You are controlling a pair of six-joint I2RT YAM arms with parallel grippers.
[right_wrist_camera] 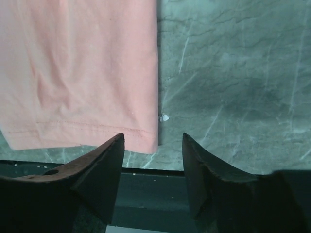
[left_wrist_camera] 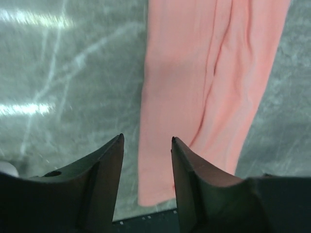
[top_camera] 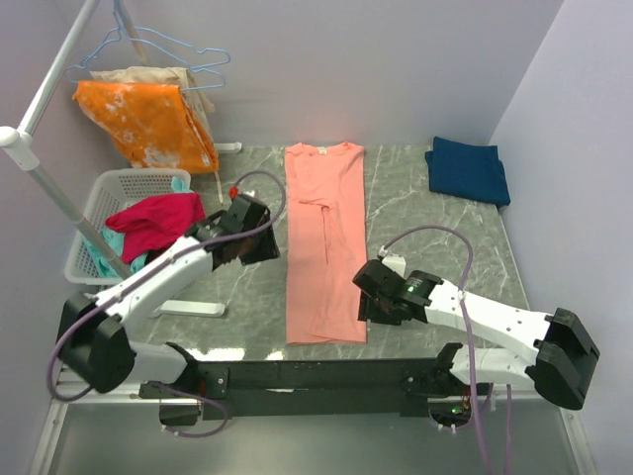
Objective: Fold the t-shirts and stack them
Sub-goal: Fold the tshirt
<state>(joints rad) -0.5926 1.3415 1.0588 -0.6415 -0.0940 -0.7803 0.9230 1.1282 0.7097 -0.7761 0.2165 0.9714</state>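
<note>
While the pink t-shirt (top_camera: 324,237) is lying on the tabletop (top_camera: 415,198), the left gripper (left_wrist_camera: 147,137) and right gripper (right_wrist_camera: 153,135) are hanging beside it, both released

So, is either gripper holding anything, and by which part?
Nothing is held: left gripper and right gripper are both open and empty, near the salmon-pink t-shirt.

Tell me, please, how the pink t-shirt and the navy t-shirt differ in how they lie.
The pink t-shirt is a long narrow strip, sides folded in; the navy t-shirt is a compact folded rectangle. The pink t-shirt runs down the middle of the table; the navy t-shirt sits at its far right corner. Both lie flat on the table.
</note>
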